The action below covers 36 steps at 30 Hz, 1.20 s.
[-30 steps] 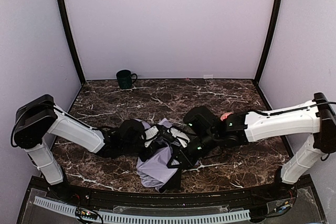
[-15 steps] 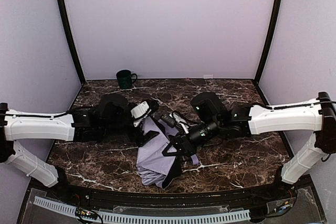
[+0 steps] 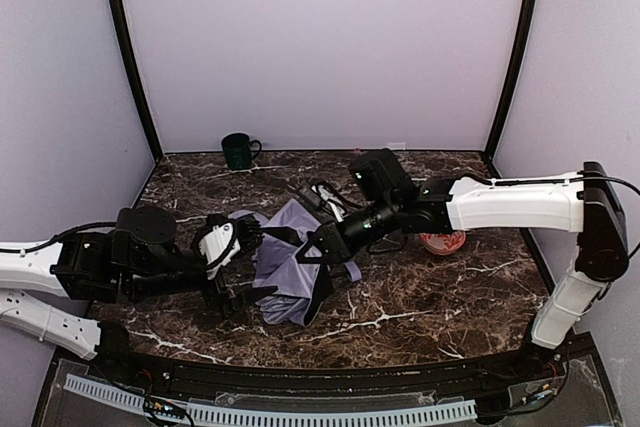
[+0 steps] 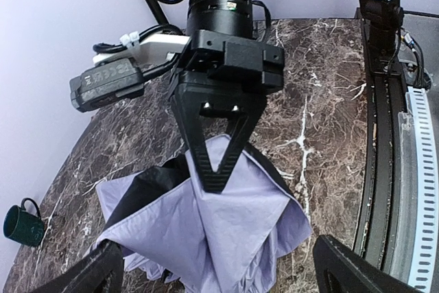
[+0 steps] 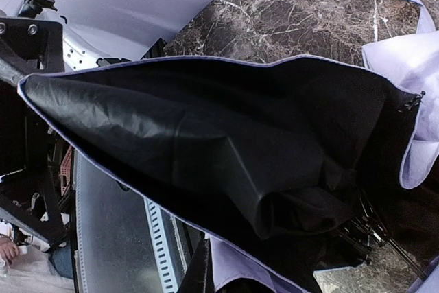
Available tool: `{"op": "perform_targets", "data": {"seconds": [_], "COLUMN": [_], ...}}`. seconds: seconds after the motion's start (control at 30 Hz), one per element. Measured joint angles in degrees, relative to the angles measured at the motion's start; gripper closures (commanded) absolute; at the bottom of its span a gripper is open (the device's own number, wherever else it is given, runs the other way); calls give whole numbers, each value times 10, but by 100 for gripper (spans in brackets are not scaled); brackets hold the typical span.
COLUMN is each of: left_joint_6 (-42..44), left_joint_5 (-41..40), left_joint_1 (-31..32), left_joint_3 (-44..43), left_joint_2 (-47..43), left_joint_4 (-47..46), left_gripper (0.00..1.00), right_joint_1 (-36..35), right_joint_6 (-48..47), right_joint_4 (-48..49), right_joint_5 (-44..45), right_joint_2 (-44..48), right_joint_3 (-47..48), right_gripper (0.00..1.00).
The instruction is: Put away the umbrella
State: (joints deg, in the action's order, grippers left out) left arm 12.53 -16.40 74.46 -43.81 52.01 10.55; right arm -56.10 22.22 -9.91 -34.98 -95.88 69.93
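Blocking most of the right wrist view: black-lined umbrella [image 5: 206,142].

the left arm [image 3: 100,267] is stretched low and nearly level, and the left gripper [image 3: 243,267] is held with its jaws spread wide, nothing caught between them. the right arm [image 3: 510,202] is reached in from opposite that pincer, wrist angled down. the right gripper [image 4: 215,180] is pressed shut, with a fold of the umbrella [image 4: 226,231] pinched at its tip, just ahead of the open left pincer.

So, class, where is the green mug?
In the top view, the mug stands at the far-left corner of the table, well behind the umbrella.
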Motion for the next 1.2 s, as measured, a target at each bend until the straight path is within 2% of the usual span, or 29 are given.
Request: {"op": "perform_targets", "data": {"seconds": [0.03,0.13,0.17,0.33,0.47,0.57,0.67,0.73,0.83,0.93,1.07,1.2], "left_joint_6": [-2,-3,-3,17,44,55,45,28,-8,-24,-14,14], "left_joint_5": [-6,-5,-2,-14,-60,-90,-106,-109,-96,-54,33,57], "left_joint_1": [0,1,7,88,94,56,-62,-144,-253,-290,-263,-157], "left_joint_3": [1,-2,-3,29,76,82,70,50,-3,-61,-50,-42], "left_joint_2": [1,0,0,6,-22,-76,-120,-117,-57,29,23,-7], "left_joint_4": [4,7,7,-44,-98,-123,-129,-117,-71,-24,5,23], "left_gripper": [1,20,22,1,1,1,1,2,20,36,48,55], "right_joint_1": [0,-3,-4,-9,-13,-20,-32,-42,-52,-57,-57,-46], "right_joint_6": [4,18,22,35,36,36,35,34,34,35,36,35], "right_joint_4": [-1,2,4,9,12,13,10,6,4,-2,-4,-3], "right_joint_5": [-1,-2,-1,4,4,2,2,3,3,8,19,27], "right_joint_2": [0,1,2,14,16,20,22,24,38,51,55,38], "right_joint_3": [0,0,-1,-1,-3,-14,-24,-29,-43,-47,-38,11], "right_gripper": [100,100,100,100,100,100,100,100,100,100,100,100]}}
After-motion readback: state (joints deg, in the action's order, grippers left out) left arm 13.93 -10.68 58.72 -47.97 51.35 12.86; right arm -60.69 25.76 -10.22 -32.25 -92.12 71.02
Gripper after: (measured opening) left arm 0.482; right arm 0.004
